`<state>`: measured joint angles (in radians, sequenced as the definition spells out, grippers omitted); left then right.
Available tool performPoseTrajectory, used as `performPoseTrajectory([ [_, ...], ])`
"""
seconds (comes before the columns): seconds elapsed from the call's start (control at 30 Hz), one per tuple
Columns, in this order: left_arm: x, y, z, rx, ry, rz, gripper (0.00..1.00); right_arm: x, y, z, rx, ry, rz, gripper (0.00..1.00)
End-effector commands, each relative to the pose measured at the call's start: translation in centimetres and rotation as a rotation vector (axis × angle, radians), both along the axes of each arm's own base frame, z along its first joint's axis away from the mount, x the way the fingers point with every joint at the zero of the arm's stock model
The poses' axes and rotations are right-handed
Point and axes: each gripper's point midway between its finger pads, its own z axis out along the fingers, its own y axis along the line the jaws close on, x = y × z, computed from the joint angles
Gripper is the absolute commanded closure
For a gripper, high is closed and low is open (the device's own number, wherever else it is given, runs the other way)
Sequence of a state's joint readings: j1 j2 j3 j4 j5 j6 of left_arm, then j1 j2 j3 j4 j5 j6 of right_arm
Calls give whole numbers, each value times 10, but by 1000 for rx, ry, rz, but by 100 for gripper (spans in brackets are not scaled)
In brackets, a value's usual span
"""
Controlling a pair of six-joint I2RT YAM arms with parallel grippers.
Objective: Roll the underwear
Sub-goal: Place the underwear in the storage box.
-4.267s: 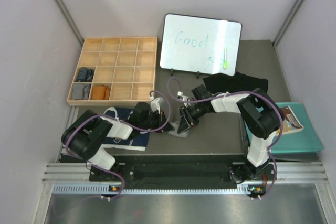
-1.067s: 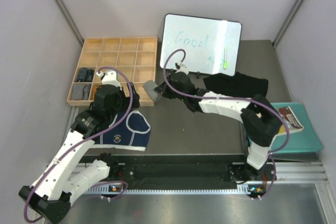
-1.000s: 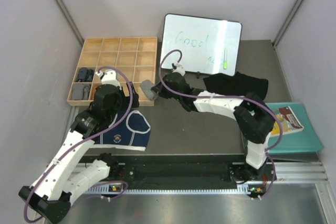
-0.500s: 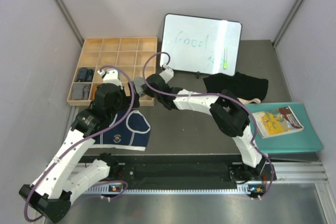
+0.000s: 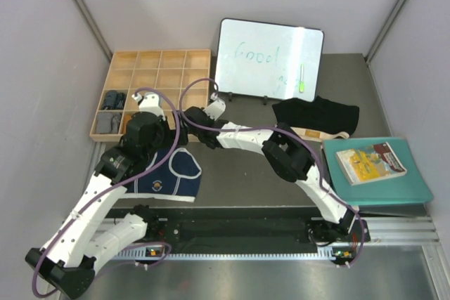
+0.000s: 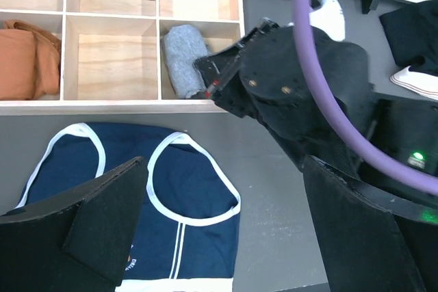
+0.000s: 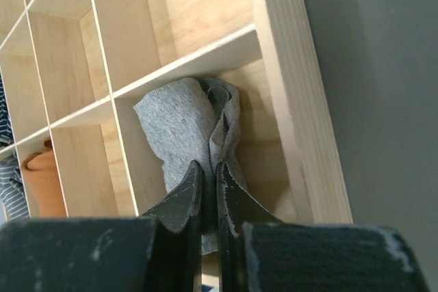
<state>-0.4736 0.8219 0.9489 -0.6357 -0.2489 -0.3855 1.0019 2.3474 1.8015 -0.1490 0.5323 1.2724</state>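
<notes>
The grey underwear point(image 7: 179, 131), rolled up, lies in the bottom right compartment of the wooden tray point(image 5: 151, 53), and my right gripper point(image 7: 207, 169) is shut on its cloth. In the left wrist view the grey roll point(image 6: 182, 59) shows in that compartment, next to the right gripper's black body. The navy underwear point(image 5: 172, 173) with white trim lies flat on the table in front of the tray. My left gripper point(image 6: 224, 169) hangs open above it, holding nothing. The black underwear point(image 5: 316, 112) with a beige waistband lies at the right.
A whiteboard point(image 5: 268, 60) stands at the back. A teal folder point(image 5: 394, 187) with a booklet on it lies at the right edge. The tray's left compartments hold rolled dark cloths point(image 5: 111, 100) and an orange one point(image 5: 133, 124). The right arm stretches across the table's middle.
The right arm has carried the grey roll leftward from over the table into the tray's bottom right compartment. The left arm has stayed raised and still over the last second.
</notes>
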Motion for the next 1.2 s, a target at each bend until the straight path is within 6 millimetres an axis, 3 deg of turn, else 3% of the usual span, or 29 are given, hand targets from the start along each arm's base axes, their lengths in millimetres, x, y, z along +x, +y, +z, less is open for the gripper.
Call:
performPoseTrajectory([
  [0.0, 4, -1, 22, -26, -80, -6, 1, 4, 13, 0, -2, -5, -9, 100],
  [0.33, 2, 2, 25, -22, -91, 3, 1, 1, 28, 3, 19, 8, 63, 100],
  [0.47, 1, 4, 24, -20, -90, 5, 1, 1, 23, 16, 17, -22, 70, 78],
  [0.77, 2, 5, 28, -21, -97, 14, 1, 0, 10, 42, 12, -82, 78, 55],
  [0.97, 2, 6, 27, -19, -97, 21, 1, -1, 4, 55, 29, -128, 94, 50],
  [1.07, 3, 6, 26, -18, -91, 25, 1, -2, 0, 70, 45, -159, 96, 48],
  [1.13, 4, 7, 27, -20, -93, 36, 1, -1, 1, 90, 70, -211, 112, 45],
  [1.17, 4, 7, 29, -29, -101, 40, 1, -3, -2, 89, 62, -219, 120, 45],
])
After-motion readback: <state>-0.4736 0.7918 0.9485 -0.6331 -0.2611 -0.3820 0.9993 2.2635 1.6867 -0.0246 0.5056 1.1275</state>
